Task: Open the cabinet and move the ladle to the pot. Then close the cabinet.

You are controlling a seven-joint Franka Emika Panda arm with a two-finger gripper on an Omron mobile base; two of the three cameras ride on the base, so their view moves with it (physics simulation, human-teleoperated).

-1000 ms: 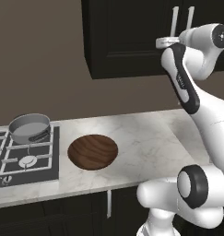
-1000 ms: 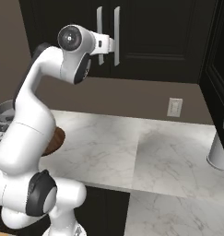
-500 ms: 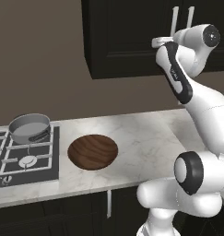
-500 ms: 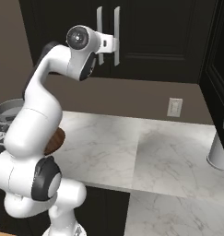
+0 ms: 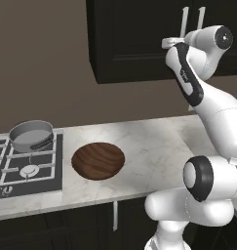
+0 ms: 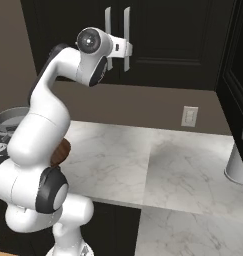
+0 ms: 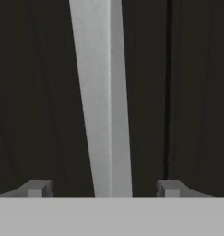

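A: The two-finger gripper (image 7: 102, 188) sat at the black-brown wall cabinet (image 5: 134, 39), jaws wide either side of a long pale bar handle (image 7: 100, 97), gripping nothing.

B: Risk?

A: The bar ran slightly slanted between the fingertips (image 7: 36, 188); an uneven close might have slipped off.

B: The pot?

A: The shallow grey metal pot (image 5: 30, 135) sat well below the cabinet, left. Doors shut, ladle unseen.
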